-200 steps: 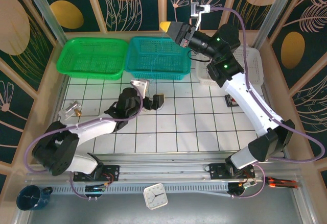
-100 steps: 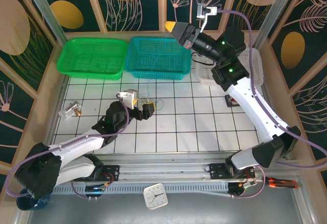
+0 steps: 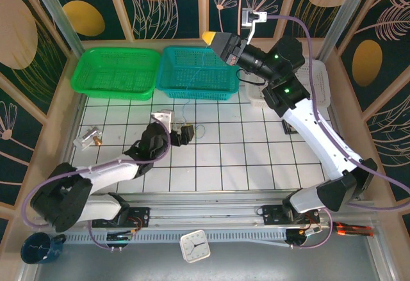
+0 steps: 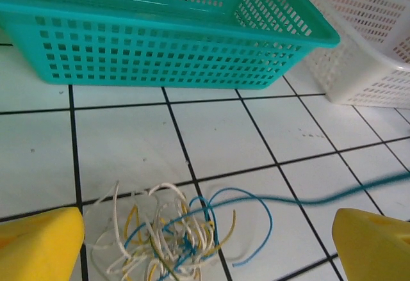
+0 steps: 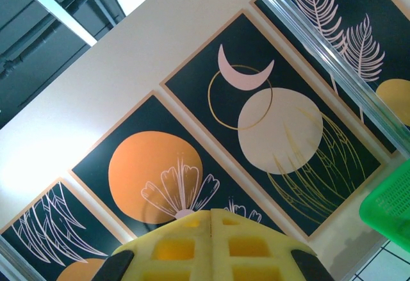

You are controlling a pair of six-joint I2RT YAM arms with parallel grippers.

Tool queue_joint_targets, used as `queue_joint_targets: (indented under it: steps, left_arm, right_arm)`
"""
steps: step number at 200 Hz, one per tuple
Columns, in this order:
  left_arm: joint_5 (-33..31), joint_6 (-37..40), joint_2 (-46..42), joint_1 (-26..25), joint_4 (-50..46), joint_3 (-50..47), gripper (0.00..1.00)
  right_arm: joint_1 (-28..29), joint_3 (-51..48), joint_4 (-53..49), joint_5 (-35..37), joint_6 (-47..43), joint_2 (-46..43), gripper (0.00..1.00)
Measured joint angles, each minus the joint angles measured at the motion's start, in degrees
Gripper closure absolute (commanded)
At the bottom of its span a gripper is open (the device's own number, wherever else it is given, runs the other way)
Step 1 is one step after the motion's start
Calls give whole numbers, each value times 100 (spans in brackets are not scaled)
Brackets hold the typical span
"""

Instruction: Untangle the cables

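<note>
Cables (image 4: 163, 236) sit in a messy pile on the table (image 4: 128, 134) btw the spread pads (image 4: 38, 246) of the left gripper (image 4: 206, 246); right gripper (image 3: 213, 37), up high, looks pinched on the blue wire (image 4: 333, 194), so pull slow & pin the pile.

Glossy white tiled table (image 4: 211, 140), perforated teal plastic basket (image 4: 160, 57), thin smooth-coated cables (image 4: 176, 233)

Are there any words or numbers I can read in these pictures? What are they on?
No text here can be read.
White clock at the near edge: marks on its face, too small to read.
Green basket, teal basket, white basket and the cables: no writing.
Wall pictures: no writing, only drawn leaves, flowers and circles.
</note>
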Motion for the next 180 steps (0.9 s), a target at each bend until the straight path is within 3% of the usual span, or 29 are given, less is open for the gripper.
queue_joint_targets:
  steps: [64, 87, 137, 180]
  left_arm:
    - [39, 116, 1108, 341, 586, 361, 3]
    - [313, 131, 1499, 365, 723, 391, 12]
    - [868, 66, 1882, 363, 1016, 396, 43]
    - [1147, -22, 2059, 363, 1193, 393, 47]
  right_arm:
    - [33, 33, -151, -2, -46, -96, 100]
    - [35, 323, -385, -2, -136, -83, 100]
    - [-46, 1683, -632, -28, -234, 181, 100]
    - [-761, 2730, -435, -181, 199, 619, 100]
